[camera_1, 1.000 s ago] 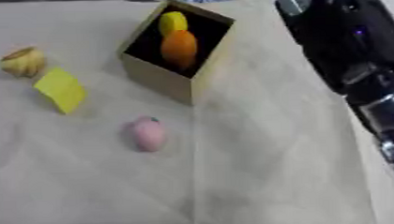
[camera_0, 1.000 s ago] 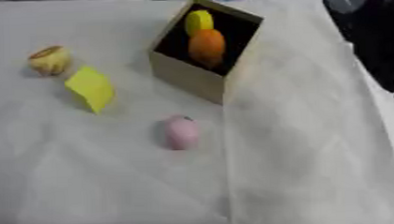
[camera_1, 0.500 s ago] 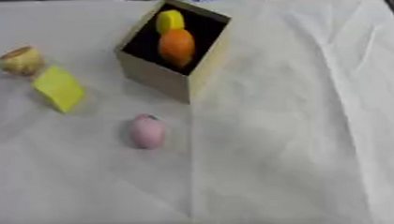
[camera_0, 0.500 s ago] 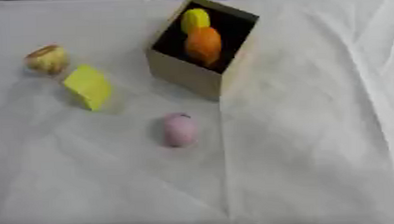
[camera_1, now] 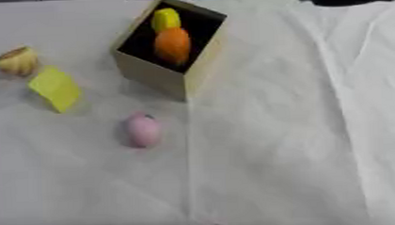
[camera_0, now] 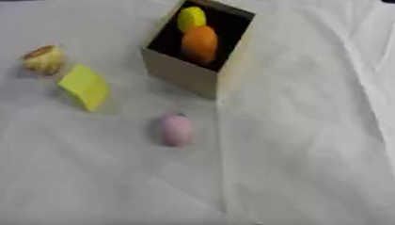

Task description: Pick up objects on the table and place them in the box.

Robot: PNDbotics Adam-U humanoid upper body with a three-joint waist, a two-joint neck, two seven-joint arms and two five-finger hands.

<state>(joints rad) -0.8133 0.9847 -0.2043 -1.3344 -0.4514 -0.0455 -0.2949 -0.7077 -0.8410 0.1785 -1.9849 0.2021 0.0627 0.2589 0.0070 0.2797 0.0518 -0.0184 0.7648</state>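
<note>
Box [camera_0: 183, 72] at far centre of cloth-covered desk [camera_0: 317, 152], already holding orange obj [camera_0: 200, 42] and yellow obj [camera_0: 191, 18]; still out: pink egg-shaped obj [camera_0: 175, 129] nearest, yellow block [camera_0: 84, 86] and tan rounded obj [camera_0: 44, 59] to left. Neither hand in view, so fingers' state can't be told. Pink obj judged light, smooth, prone to roll: take across narrow middle; block by flat opposite faces

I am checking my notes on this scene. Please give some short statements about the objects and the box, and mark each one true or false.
1. The box holds an orange object and a yellow object. True.
2. The pink object lies inside the box. False: it lies on the white cloth, nearer the camera than the box.
3. The yellow block lies to the left of the box. True.
4. A robot hand is holding the tan round object. False: it sits alone on the cloth, and no hand touches it.
</note>
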